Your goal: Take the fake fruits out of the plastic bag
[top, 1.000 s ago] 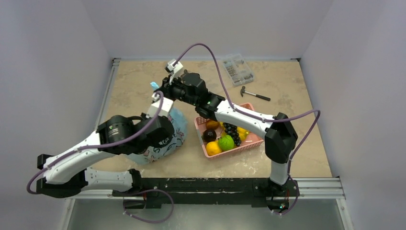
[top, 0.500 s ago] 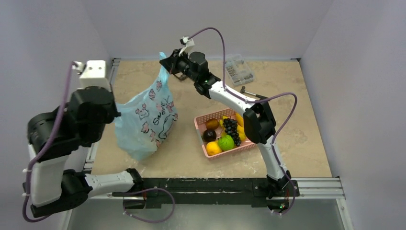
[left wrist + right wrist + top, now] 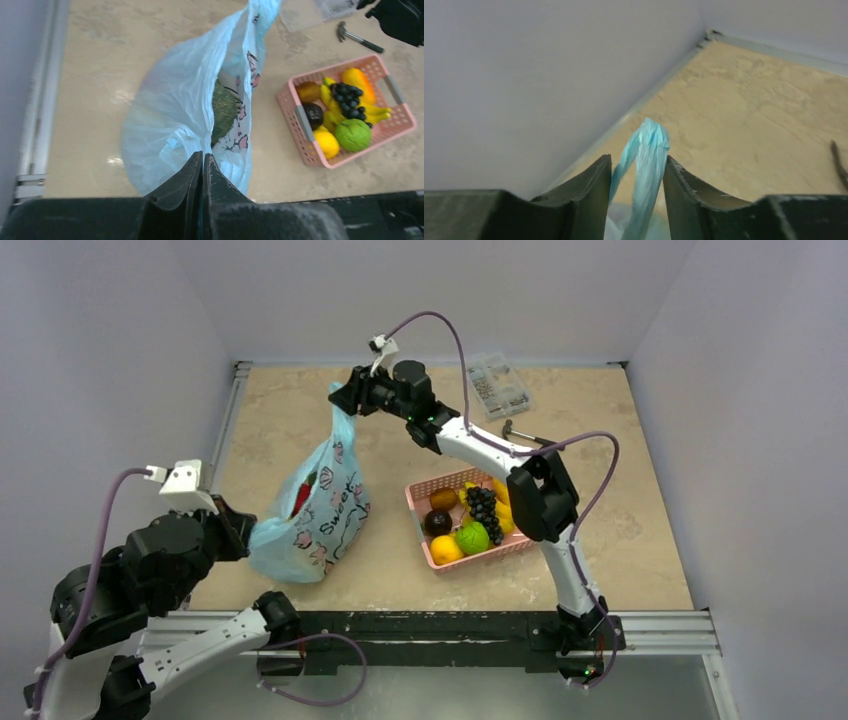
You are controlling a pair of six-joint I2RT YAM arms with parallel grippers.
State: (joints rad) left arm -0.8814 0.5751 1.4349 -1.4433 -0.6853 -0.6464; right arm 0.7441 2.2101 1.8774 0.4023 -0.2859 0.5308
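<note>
Top view: the left pincer (image 3: 243, 537) has moved down the picture since the previous frame. The plastic bag (image 3: 318, 510) now slants from it up to the right pincer (image 3: 340, 400), and a glossy red pepper (image 3: 303, 498) shows through the thin film.

Left wrist: the fingers (image 3: 192, 175) are pressed together on crinkled pale-blue film, with the netted melon (image 3: 223, 107) just beyond them inside the bag.

Right wrist: the jaws stand apart, with the twisted handle (image 3: 644, 145) between them.
</note>
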